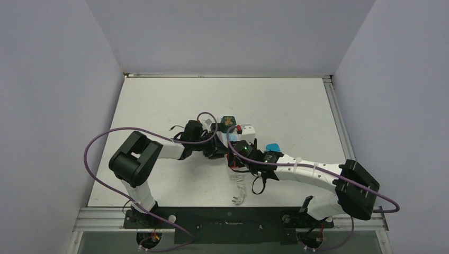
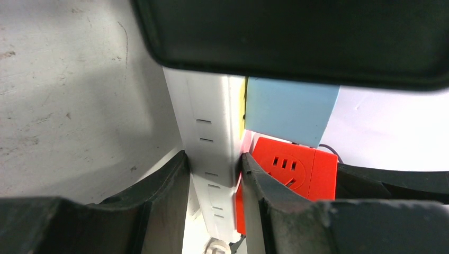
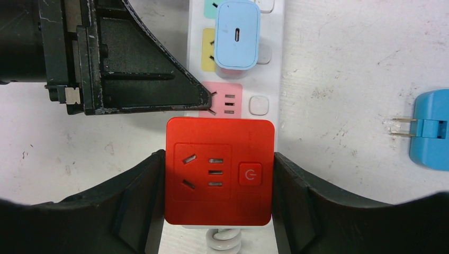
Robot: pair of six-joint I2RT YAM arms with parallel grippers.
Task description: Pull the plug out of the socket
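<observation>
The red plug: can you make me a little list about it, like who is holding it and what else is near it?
red plug: sits on the end of the power strip, by the curly cord
right gripper: squeezing the red plug's two sides
left gripper: pinching the power strip from both sides
pink outlet: free, right next to the red plug
light blue charger: plugged in past the pink outlet
blue plug: loose on the table, prongs showing
job: red plug looks not yet pulled off
</observation>
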